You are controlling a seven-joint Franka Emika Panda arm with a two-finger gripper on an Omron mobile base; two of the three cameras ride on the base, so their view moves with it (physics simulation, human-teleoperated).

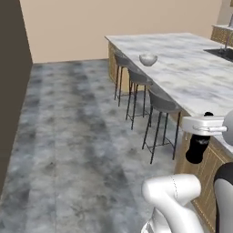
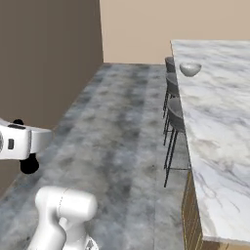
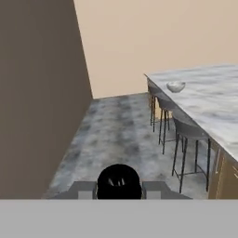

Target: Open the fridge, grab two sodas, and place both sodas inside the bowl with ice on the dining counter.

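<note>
The floor [image 1: 77,136], grey and mottled, takes up most of the room between a dark brown wall [image 1: 11,91] on the left and the bench [image 1: 191,68] on the right; a plain beige wall [image 1: 91,27] closes the far end.

The bench is a long island with a white-grey marble top and a light wood panelled base [image 1: 207,177]. In the left base view a dark sink [image 1: 223,53] is set into its far right part.

Three grey stools [image 1: 161,104] on thin black legs stand in a row along the bench's near side, tucked close against its edge.

The arm [image 1: 182,200] rises at the lower right of the left base view, its hand held level just beside the bench's near corner, above the floor.

The bowl [image 1: 148,59], small, round and silver-grey, sits on the marble near the bench's edge toward its far end, just above the farthest stool; it also shows in the right base view [image 2: 190,69] and, small, in the hand view [image 3: 175,86]. What lies inside it is too small to tell.

The pincer [image 3: 119,182] shows in the hand view as grey fingers on either side of a black soda bottle at the bottom, aimed down the room along the floor. Its jaws are held apart around the bottle, which shows between them.
</note>
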